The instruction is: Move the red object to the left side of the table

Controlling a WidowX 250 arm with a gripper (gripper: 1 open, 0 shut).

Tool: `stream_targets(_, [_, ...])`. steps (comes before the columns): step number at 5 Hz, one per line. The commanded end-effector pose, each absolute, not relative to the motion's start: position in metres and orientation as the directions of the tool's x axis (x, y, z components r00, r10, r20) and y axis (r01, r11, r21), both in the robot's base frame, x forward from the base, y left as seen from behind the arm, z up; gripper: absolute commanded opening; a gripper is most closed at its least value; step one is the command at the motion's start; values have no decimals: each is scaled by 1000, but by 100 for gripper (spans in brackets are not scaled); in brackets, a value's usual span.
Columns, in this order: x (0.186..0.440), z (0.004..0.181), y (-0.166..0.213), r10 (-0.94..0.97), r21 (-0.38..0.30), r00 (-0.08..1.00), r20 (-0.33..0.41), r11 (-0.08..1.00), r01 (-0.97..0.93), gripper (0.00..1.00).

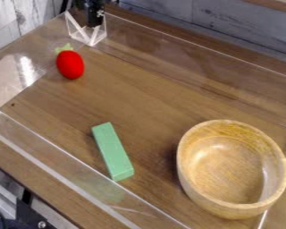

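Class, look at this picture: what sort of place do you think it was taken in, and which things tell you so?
Probably a robot test bench, not a home. A wood-grain table is fenced by low clear walls, a gripper hangs at its far corner, and only toys lie out: a red strawberry, a green block, a wooden bowl.

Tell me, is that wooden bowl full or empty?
Empty. The bowl sits upright, and its bare wooden inside shows all the way to the bottom. The red toy and green block lie outside it on the table.
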State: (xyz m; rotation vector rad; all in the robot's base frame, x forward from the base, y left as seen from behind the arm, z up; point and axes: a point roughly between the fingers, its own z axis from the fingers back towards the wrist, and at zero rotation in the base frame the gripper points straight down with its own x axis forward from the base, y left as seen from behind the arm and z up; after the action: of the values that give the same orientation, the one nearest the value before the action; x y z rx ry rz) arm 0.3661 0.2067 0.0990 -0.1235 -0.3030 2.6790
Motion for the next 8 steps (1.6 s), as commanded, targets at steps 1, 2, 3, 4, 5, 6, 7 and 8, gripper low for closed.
stream_targets(1, [370, 123, 217, 432, -258, -898, -86, -880, -399, 100])
stream_targets(2, [371, 127, 216, 431, -222, -898, -94, -888, -403, 100])
stream_targets(3, [370, 131, 217, 430, -187, -897, -102, -894, -407, 100])
stream_targets(4, [370, 131, 212, 392, -150, -913, -110, -915, -375, 100])
stream_targets(5, [369, 131, 206, 352, -114, -929, -114, -933, -340, 100])
stream_targets(6, [368, 127, 197, 344, -79, -931, -119, -938, -337, 100])
stream_targets(7, [368, 122, 188, 337, -44, -934, -121, -941, -334, 100])
stream_targets(8, [366, 129, 180, 298, -10, -947, -123, -954, -299, 100])
